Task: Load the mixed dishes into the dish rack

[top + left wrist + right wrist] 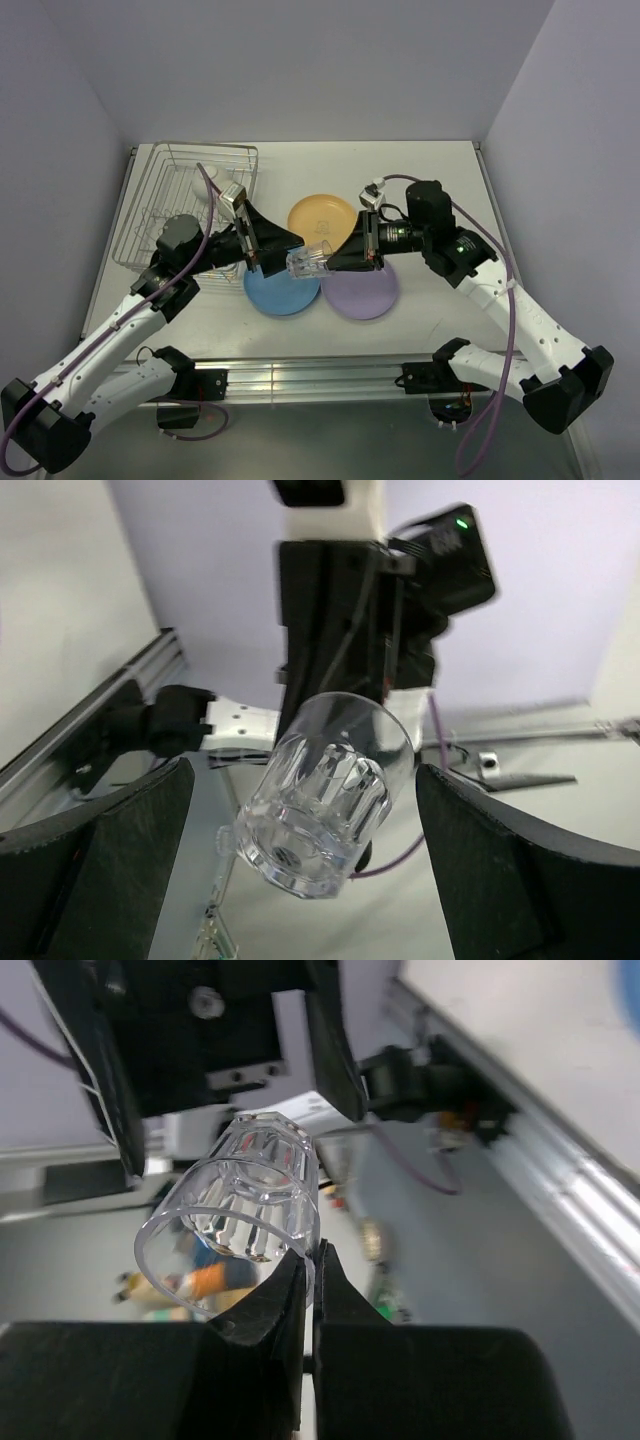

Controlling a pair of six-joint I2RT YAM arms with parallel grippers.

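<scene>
A small clear glass (310,260) hangs on its side in mid-air above the plates, between my two grippers. My right gripper (345,258) is shut on the glass's rim wall (235,1210), one finger inside and one outside (312,1260). The left gripper (280,255) is open, and its two wide fingers stand either side of the glass's base (325,795) without touching it (303,770). Below lie the blue plate (280,292), the purple plate (362,290) and the yellow-orange plate (322,215). The wire dish rack (180,170) stands at the back left.
A white dish (208,192) sits inside the rack, partly hidden by the left arm. Grey walls close in the table at the back and on both sides. An aluminium rail (320,375) runs along the near edge between the arm bases.
</scene>
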